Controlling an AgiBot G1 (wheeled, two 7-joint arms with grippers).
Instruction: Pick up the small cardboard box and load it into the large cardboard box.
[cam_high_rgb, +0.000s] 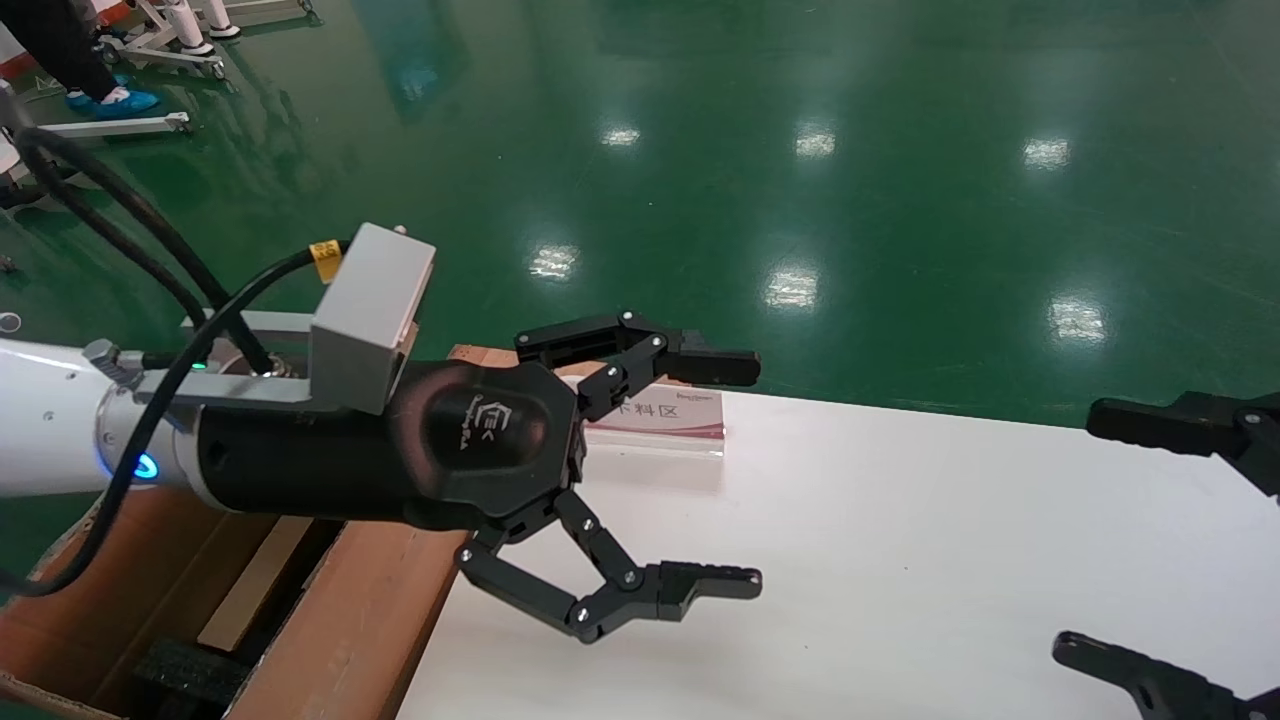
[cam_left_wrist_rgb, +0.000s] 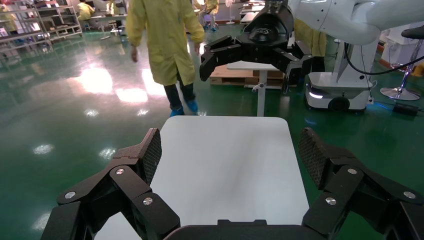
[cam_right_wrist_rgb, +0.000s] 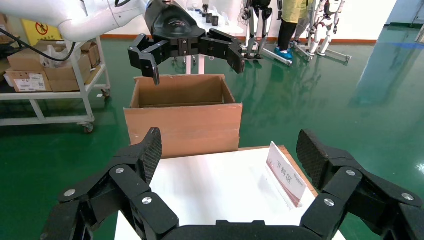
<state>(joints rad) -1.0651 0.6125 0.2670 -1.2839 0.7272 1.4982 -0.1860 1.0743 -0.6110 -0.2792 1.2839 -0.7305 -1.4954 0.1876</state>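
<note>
Left arm (cam_high_rgb: 120, 440) nearest, white and black, reaching across from the robot's left side over the edge of the worktop (cam_high_rgb: 900, 560). Its left pincer (cam_high_rgb: 745, 475) spread wide open, empty, hanging over the white surface near the worktop's left end.

Large cardboard box (cam_high_rgb: 370, 610) on the green floor (cam_high_rgb: 800, 150), hard against the worktop's left edge, under the left arm; flaps open, dark foam block visible inside at the bottom. From the right wrist view the same carton (cam_right_wrist_rgb: 182, 122) stands open-topped beyond the worktop.

Right pincer (cam_high_rgb: 1085, 530) at the worktop's right edge, fingers wide apart, holding nothing.

Small placard (cam_high_rgb: 665, 415) with printed characters stands on the worktop's far left corner.

Small cardboard box: several on the white cart at the left of the right wrist view.
</note>
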